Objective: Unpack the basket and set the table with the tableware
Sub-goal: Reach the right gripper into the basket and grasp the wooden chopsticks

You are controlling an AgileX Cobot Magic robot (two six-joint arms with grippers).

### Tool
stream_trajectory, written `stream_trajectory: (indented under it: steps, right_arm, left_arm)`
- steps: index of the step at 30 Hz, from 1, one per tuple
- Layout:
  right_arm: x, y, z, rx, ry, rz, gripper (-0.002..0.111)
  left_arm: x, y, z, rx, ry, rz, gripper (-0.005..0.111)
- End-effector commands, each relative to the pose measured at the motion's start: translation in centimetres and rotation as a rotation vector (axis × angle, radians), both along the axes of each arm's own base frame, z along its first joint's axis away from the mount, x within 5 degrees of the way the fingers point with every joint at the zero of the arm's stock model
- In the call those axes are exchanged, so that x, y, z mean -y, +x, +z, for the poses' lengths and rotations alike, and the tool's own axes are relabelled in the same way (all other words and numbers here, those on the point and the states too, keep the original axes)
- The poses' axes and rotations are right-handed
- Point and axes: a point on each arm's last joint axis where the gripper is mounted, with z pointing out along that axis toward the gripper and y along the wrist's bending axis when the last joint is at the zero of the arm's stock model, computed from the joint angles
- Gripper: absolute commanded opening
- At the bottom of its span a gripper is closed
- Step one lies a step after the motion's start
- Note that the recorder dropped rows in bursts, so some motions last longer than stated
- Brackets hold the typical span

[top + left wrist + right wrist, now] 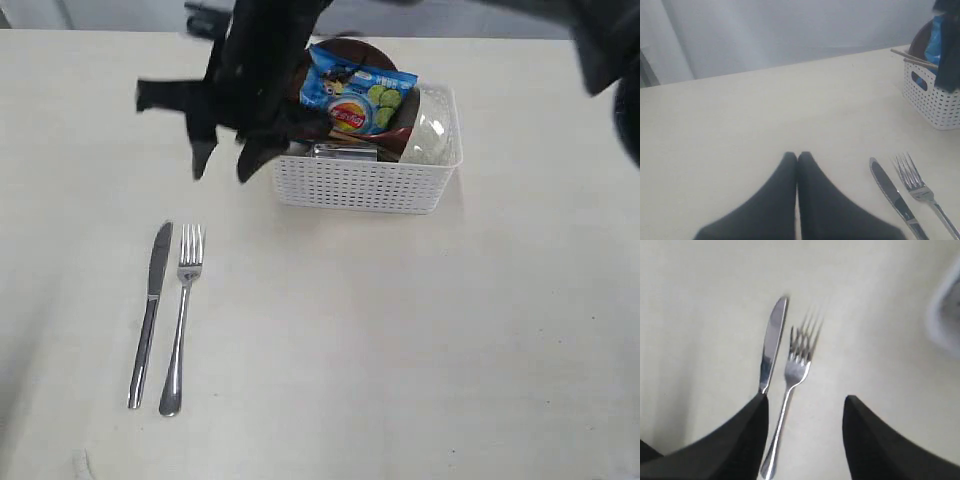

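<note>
The steel knife [150, 310] and fork [180, 320] lie side by side on the cream table [400, 350], left of centre. My right gripper [225, 165] hangs open in the air beyond them, beside the left end of the white basket [360, 185]. In the right wrist view its jaws [805, 400] stand wide apart over the fork [797, 365] and knife [772, 345], holding nothing. The basket holds a reddish-brown plate [350, 50], a steel cup [345, 152], a white bowl [430, 130] and chopsticks [912, 57]. My left gripper [797, 156] is shut and empty, high over bare table left of the knife [892, 192].
A blue chip bag [355, 95] leans on the plate in the basket. The right arm's dark links cross the top of the exterior view. The left gripper does not show in that view.
</note>
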Motion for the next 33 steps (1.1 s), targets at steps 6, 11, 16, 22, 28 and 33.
stream_trajectory:
  steps: [6,11,16,22,28,33]
  right_arm:
    - [7.1,3.4,5.0,0.392,-0.268,0.274,0.045]
    - [6.7,3.5,2.7,0.365,-0.29,0.412,0.045]
    - [5.7,4.0,0.6,0.387,-0.301,0.562,0.045]
    - [5.1,4.9,-1.1,0.431,-0.288,0.576,0.045]
    - [4.7,5.4,-2.9,0.423,-0.294,0.601,0.045]
    - [4.4,5.9,-3.4,0.463,-0.283,0.603,0.045]
  left_arm:
    - [0.0,0.0,0.0,0.008,-0.004,0.002,0.0]
    - [0.0,0.0,0.0,0.008,-0.004,0.002,0.0]
    - [0.0,0.0,0.0,0.008,-0.004,0.002,0.0]
    - [0.0,0.0,0.0,0.008,-0.004,0.002,0.0]
    - [0.0,0.0,0.0,0.008,-0.004,0.002,0.0]
    - [0.0,0.0,0.0,0.008,-0.004,0.002,0.0]
